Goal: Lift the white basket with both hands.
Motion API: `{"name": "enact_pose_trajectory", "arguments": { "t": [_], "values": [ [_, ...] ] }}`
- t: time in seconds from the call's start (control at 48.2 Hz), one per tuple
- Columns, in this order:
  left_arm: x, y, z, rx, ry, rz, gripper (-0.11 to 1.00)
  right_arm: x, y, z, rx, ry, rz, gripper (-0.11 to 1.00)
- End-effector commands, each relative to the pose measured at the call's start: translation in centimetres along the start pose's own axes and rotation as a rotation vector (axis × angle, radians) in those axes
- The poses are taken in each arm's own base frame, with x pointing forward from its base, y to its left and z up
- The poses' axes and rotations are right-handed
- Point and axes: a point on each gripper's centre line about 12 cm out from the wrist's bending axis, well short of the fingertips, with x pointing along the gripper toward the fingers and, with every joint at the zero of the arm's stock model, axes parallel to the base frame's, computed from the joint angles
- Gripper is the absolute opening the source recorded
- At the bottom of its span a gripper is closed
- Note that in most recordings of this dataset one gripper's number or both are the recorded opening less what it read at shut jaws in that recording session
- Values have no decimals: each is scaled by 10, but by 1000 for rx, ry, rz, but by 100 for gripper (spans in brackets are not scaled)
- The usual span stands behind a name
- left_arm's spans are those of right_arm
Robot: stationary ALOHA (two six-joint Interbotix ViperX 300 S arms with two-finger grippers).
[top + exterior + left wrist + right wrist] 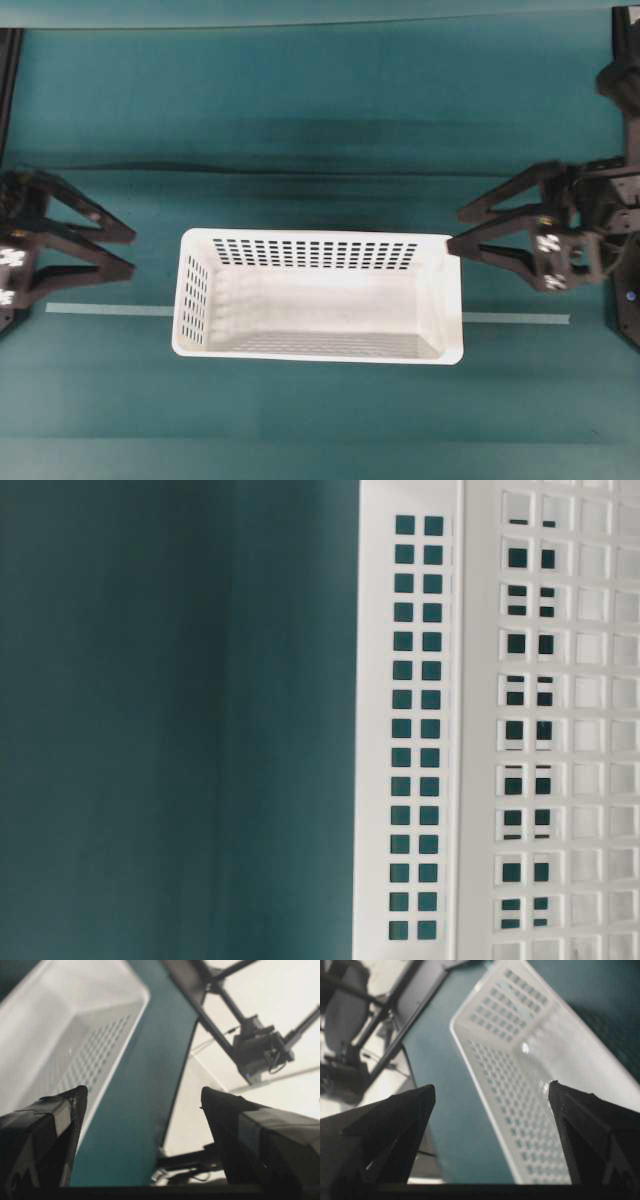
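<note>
Two hands flank the white basket resting mid-table, the left hand wide open and well short of its end, the right hand agape by the rim, apparently positioned to grip opposite ends together.

Left gripper: at the left frame edge, jaws spread wide, fingertips pointing right, holding nothing.
Right gripper: at right centre, jaws spread wide, fingertips pointing left, holding nothing.
</note>
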Motion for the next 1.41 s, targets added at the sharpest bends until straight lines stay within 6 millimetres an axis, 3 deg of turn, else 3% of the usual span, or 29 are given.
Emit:
{"name": "enact_pose_trajectory", "arguments": {
  "t": [0.0,0.207,0.332,0.518,0.809,1.389],
  "values": [
    [-7,-5,5,54,-30,-29,92,-10,6,7,-92,-49,44,97],
    [-27,-8,8,182,-74,-67,92,-36,14,17,-340,-171,118,97],
    [-41,-11,12,299,-116,-92,92,-45,14,18,-400,-227,143,97],
    [-51,-13,14,417,-149,-105,92,-53,10,14,-406,-249,158,97],
    [-60,-13,14,422,-172,-119,92,-72,8,13,-412,-291,184,97],
    [-61,-13,13,418,-172,-121,92,-77,5,10,-408,-300,190,95]
  ]
}}
